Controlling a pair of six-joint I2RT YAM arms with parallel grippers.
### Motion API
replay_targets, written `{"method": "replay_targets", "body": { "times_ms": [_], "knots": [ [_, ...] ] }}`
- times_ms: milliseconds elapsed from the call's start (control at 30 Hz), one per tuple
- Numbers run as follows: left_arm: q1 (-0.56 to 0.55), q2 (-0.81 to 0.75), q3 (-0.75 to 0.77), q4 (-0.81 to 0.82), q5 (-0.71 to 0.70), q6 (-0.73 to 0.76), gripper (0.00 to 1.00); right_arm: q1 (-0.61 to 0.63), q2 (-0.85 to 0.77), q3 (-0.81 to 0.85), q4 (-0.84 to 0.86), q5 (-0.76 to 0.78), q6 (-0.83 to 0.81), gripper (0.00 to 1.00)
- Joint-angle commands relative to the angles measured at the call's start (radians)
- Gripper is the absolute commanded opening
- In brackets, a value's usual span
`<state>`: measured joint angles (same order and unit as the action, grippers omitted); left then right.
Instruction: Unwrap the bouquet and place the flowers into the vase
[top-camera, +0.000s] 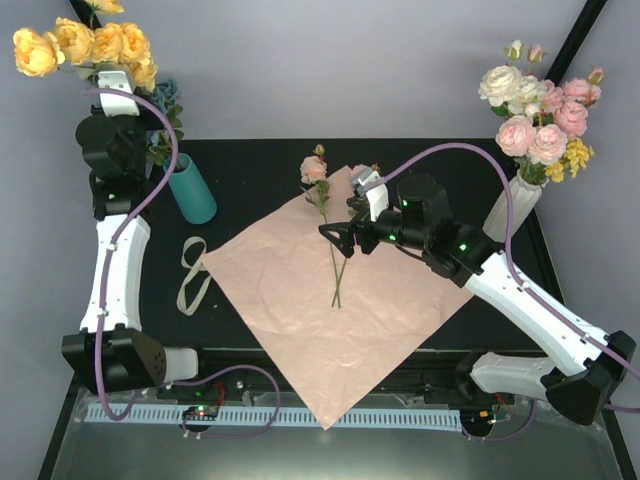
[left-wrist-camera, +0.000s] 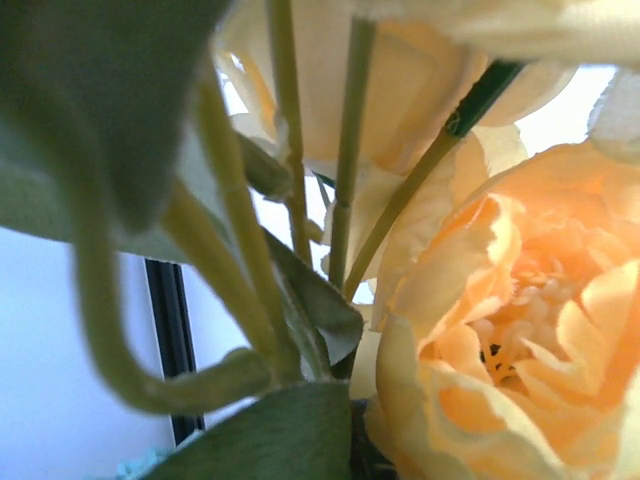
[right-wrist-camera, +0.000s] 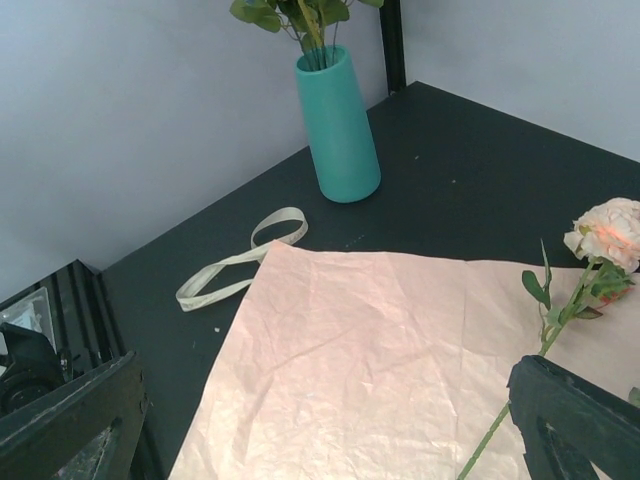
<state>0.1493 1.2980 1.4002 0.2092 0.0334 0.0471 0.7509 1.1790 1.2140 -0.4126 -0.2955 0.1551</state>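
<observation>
The teal vase (top-camera: 191, 188) (right-wrist-camera: 338, 130) stands at the table's back left with green stems in its mouth. Above it my left gripper (top-camera: 108, 84) is shut among the flowers (top-camera: 82, 45): yellow roses and a blue-green cluster (top-camera: 166, 97). In the left wrist view a yellow rose (left-wrist-camera: 510, 340) and stems (left-wrist-camera: 345, 150) fill the frame and hide the jaws. The bouquet's pink paper (top-camera: 340, 305) (right-wrist-camera: 390, 350) lies spread flat. On it lie pink roses (top-camera: 314, 168) (right-wrist-camera: 608, 233) with long stems. My right gripper (top-camera: 341, 240) (right-wrist-camera: 320, 440) hovers open over those stems.
A beige ribbon (top-camera: 192, 272) (right-wrist-camera: 240, 262) lies loose on the black table (top-camera: 250, 170), left of the paper. A white ribbed vase (top-camera: 512, 210) with big pink and cream roses (top-camera: 535, 110) stands at the back right, close behind my right arm.
</observation>
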Motion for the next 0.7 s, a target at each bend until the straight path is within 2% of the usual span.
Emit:
{"method": "replay_targets", "body": {
  "times_ms": [0, 200, 433, 533, 567, 633, 667],
  "knots": [
    [0.02, 0.012, -0.06, 0.121, -0.034, -0.07, 0.02, 0.002, 0.0, -0.013, -0.008, 0.016, -0.023, 1.0],
    [0.02, -0.01, -0.198, 0.205, -0.081, -0.122, 0.02, 0.0, 0.01, -0.008, -0.013, 0.016, -0.024, 1.0],
    [0.031, -0.007, -0.248, 0.169, -0.215, -0.183, 0.03, 0.0, 0.027, 0.012, -0.026, 0.01, -0.024, 1.0],
    [0.038, -0.001, -0.245, 0.125, -0.254, -0.229, 0.14, 0.0, 0.038, 0.024, -0.034, 0.009, -0.022, 1.0],
    [0.043, -0.002, -0.246, 0.115, -0.256, -0.244, 0.22, 0.0, 0.042, 0.029, -0.036, 0.007, -0.021, 1.0],
    [0.046, -0.003, -0.243, 0.082, -0.271, -0.286, 0.33, 0.001, 0.051, 0.036, -0.04, 0.005, -0.018, 1.0],
    [0.048, -0.003, -0.24, 0.062, -0.281, -0.313, 0.42, 0.001, 0.054, 0.04, -0.041, 0.005, -0.016, 1.0]
  ]
}}
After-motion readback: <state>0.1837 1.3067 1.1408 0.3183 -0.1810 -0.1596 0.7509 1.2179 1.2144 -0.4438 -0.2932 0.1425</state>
